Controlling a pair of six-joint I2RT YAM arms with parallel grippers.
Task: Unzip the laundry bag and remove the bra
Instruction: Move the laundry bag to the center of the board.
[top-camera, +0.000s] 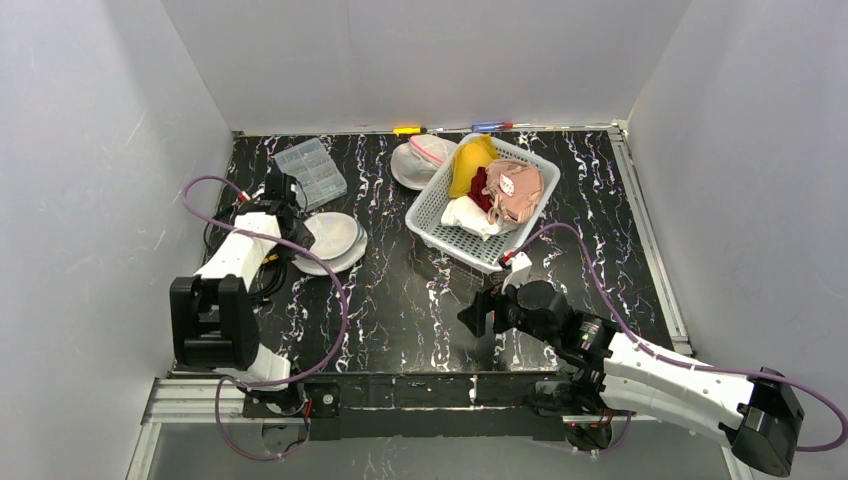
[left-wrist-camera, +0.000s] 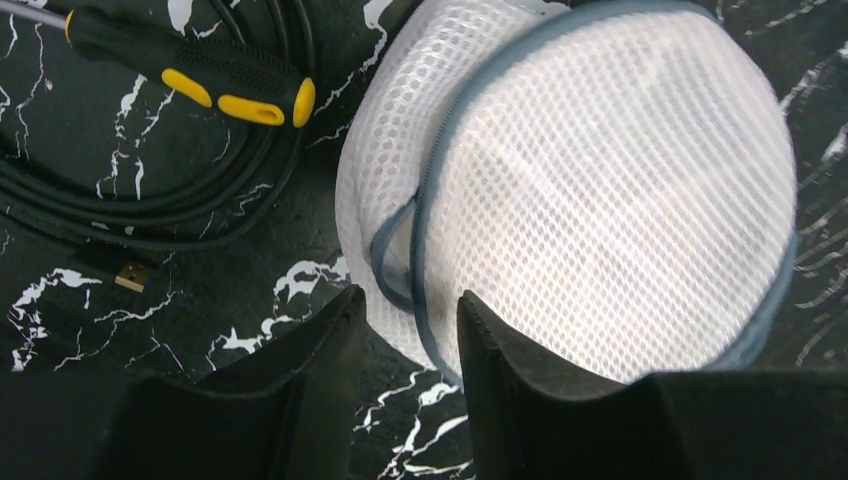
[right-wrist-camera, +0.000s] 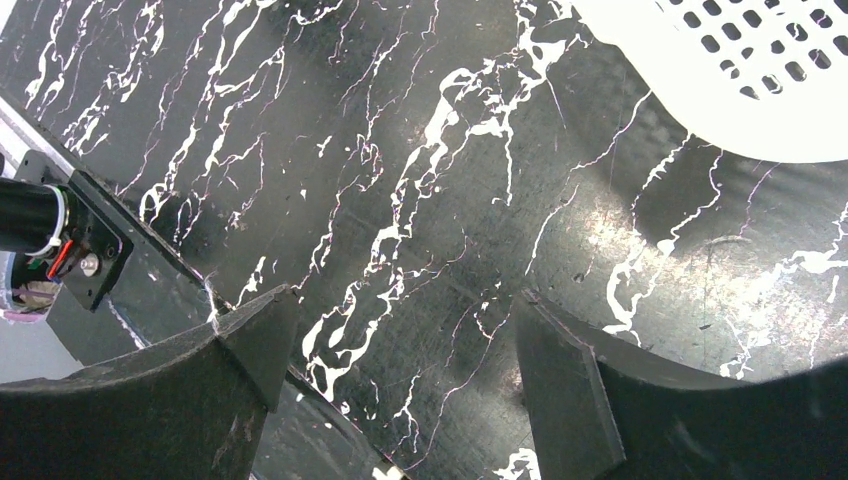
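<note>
Where laundry bag (left-wrist-camera: 600, 190) lies, screwdriver (left-wrist-camera: 180, 70) and coiled cable (left-wrist-camera: 100, 210) sit beside.

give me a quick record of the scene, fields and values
laundry bag: white mesh, on the table
zip: grey, looks shut
left gripper: slightly open at the bag's edge, holding nothing
right gripper: open over bare table near the basket
basket: holds clothes
screwdriver: beside the bag, by a black cable
</note>
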